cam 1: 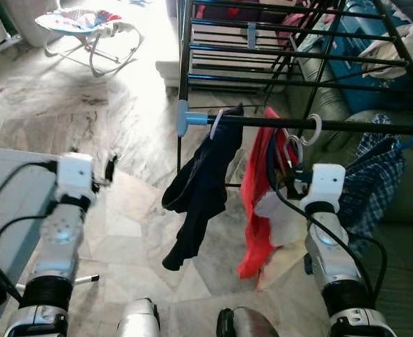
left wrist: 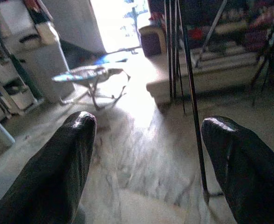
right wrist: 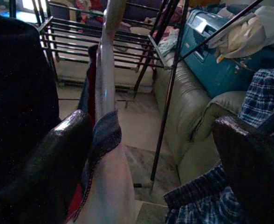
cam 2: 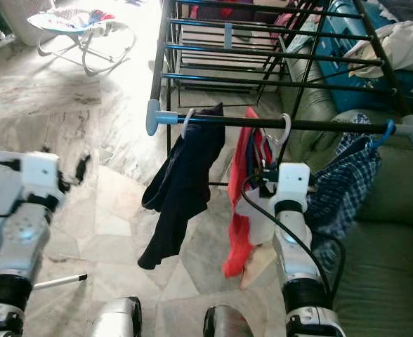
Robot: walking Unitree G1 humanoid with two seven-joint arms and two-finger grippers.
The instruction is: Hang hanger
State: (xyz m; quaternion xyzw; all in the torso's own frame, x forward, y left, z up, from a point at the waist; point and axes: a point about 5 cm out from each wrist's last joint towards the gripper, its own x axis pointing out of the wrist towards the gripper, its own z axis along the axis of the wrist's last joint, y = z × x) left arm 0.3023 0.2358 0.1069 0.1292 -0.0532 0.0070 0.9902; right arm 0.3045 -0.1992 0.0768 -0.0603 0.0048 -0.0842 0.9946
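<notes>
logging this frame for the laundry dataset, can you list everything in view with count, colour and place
black metal drying rack: one, black rails with blue end caps, ahead of the robot
dark navy garment: one, hanging on the front rail, left
red garment on a white hanger: one, hanging on the front rail, middle
blue checked shirt: one, hanging on the front rail, right
green sofa: one, right of the rack
teal case: one, on the sofa
baby bouncer: one, pale with coloured pattern, far left on the marble floor
left gripper: fingers open, over the floor
right gripper: fingers open, beside the red garment
</notes>
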